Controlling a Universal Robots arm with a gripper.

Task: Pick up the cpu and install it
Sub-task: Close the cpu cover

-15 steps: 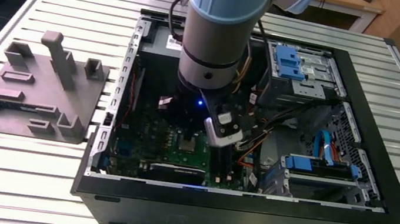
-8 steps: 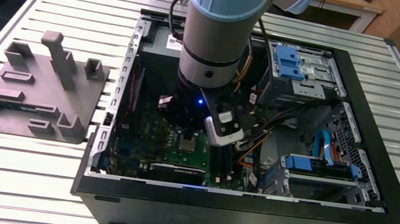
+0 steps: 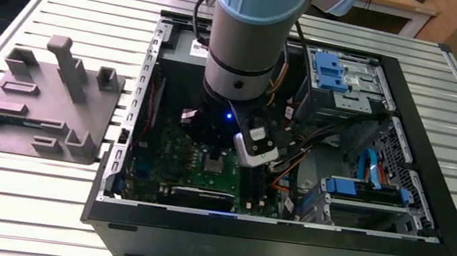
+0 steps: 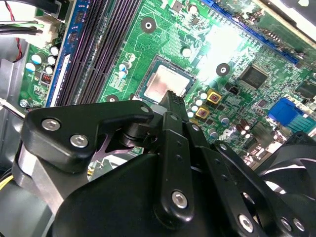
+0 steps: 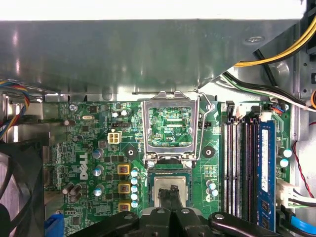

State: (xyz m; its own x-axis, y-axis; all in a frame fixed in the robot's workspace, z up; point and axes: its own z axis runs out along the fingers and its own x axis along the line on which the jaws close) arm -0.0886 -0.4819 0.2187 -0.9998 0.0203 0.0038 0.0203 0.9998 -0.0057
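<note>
- While the arm reaches down into the open computer case (image 3: pixel 397 214), a grey fixture block (image 3: pixel 42 103) sits on the slatted table (image 3: pixel 0 202) at the exterior view's left — well apart from the case.
- Moving right in that view, the arm's wrist hangs over the green motherboard (image 3: pixel 178 161), where a small silver square, the cpu (image 3: pixel 215 164), lies flat.
- Further right, blue drive brackets (image 3: pixel 328 71) and loose cables (image 3: pixel 296 158) fill the case's other half.
- Both wrist views show the cpu (image 4: pixel 165 86) (image 5: pixel 170 186) seated in its socket, shiny top up.
- Above it in the first wrist view, the socket's metal retention frame (image 5: pixel 170 131) stands swung up and open.
- Black fingertips of the gripper (image 5: pixel 170 193) sit pressed together right at the cpu's top — nothing is clamped between them; whether they touch the chip I cannot tell.
- Memory slots (image 5: pixel 242 163) run beside the socket.
</note>
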